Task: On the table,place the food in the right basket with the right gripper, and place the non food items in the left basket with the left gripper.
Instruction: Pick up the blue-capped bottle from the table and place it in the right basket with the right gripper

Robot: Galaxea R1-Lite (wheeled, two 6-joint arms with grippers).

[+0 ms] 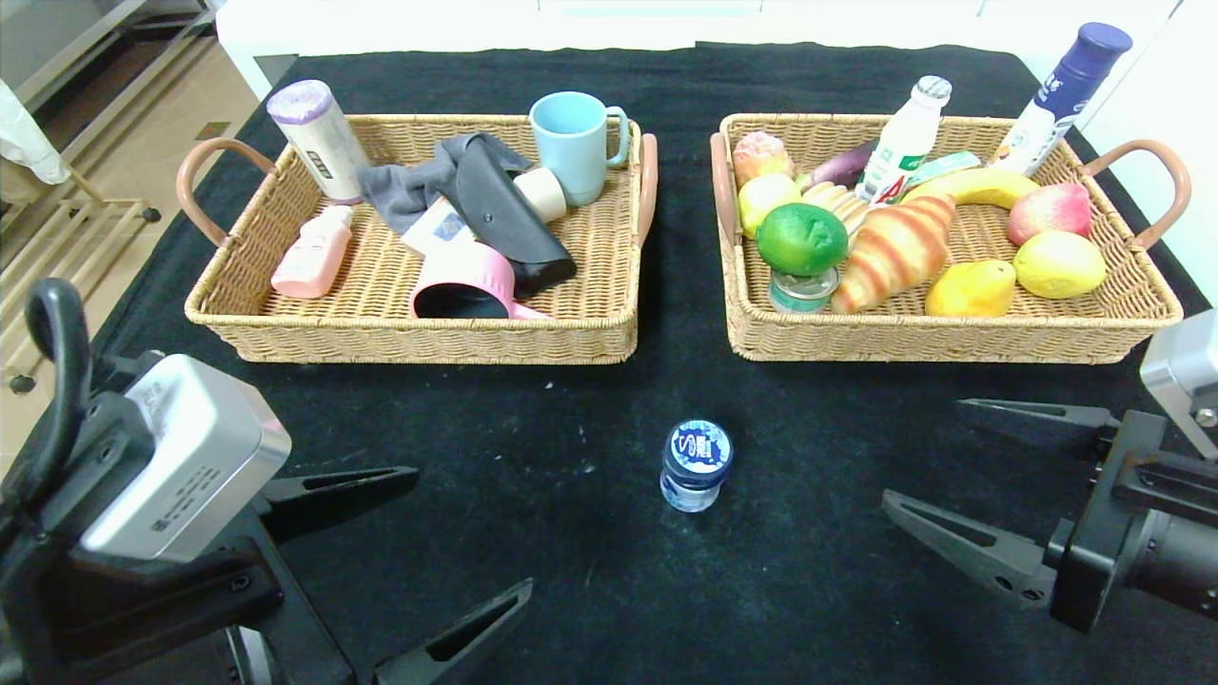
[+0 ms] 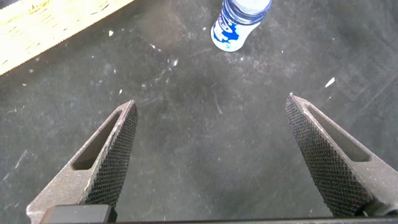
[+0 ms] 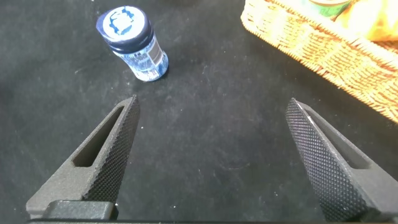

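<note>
A small bottle with a dark blue cap (image 1: 696, 465) stands upright on the black table, alone between the two arms; it also shows in the wrist views (image 2: 238, 22) (image 3: 132, 43). The left basket (image 1: 419, 328) holds non-food items: mugs, a grey cloth, a black case, a pink bottle. In the right basket (image 1: 952, 333) lie a croissant, fruits, a can and drink bottles. My left gripper (image 1: 471, 528) hovers open at the near left with nothing between its fingers (image 2: 211, 102). My right gripper (image 1: 923, 452) stands open at the near right, empty too (image 3: 211, 102).
The black cloth (image 1: 590, 400) covers the table in front of both baskets. The left table edge drops off to a wooden floor (image 1: 124, 143). A white wall runs behind the baskets.
</note>
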